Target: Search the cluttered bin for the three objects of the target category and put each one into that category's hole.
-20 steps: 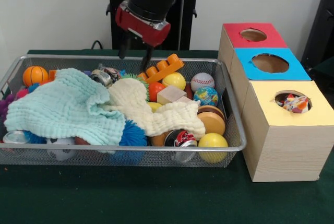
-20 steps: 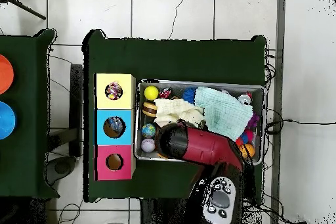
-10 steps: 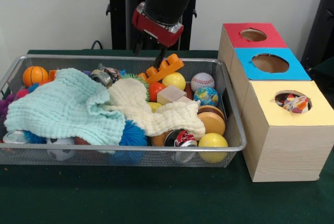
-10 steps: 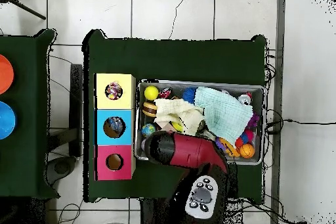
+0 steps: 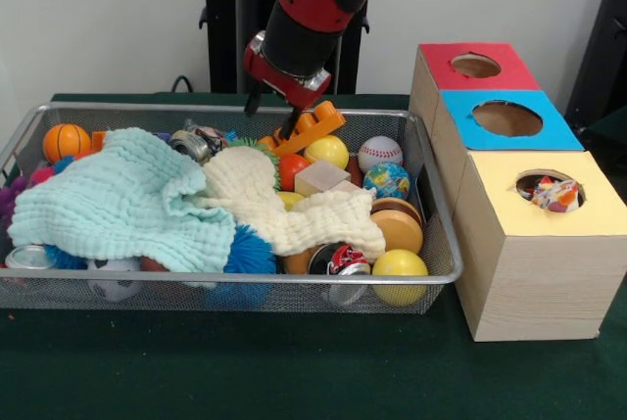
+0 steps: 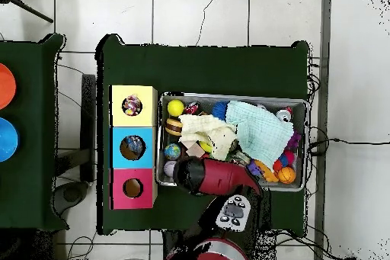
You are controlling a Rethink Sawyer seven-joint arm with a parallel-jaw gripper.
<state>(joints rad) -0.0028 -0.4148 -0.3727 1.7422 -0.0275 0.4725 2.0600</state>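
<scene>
My gripper [image 5: 270, 117] hangs open at the back of the wire bin [image 5: 196, 281], its fingers [image 5: 288, 130] straddling the left end of an orange toothed block [image 5: 312, 125]. Nothing is held. Right of it lie a yellow ball [image 5: 327, 151], a baseball [image 5: 379, 154] and a globe ball [image 5: 387, 181]. A small basketball [image 5: 66, 142] sits in the far left corner. Beside the bin stand three boxes with a red hole top [image 5: 475, 65], a blue hole top [image 5: 506, 118] and a yellow hole top [image 5: 549, 190]. In the overhead view the red arm [image 6: 217, 177] hides the gripper.
A mint cloth [image 5: 127, 200] and a cream cloth [image 5: 284, 210] cover much of the bin's contents. A wooden block [image 5: 321, 177], a brown disc [image 5: 397, 227], a soda can [image 5: 338, 261] and another yellow ball [image 5: 400, 268] lie towards the front right. A colourful object rests inside the yellow hole.
The gripper swung right along the bin's back edge, then came down and slightly left onto the orange block. The bin's contents have not shifted.
</scene>
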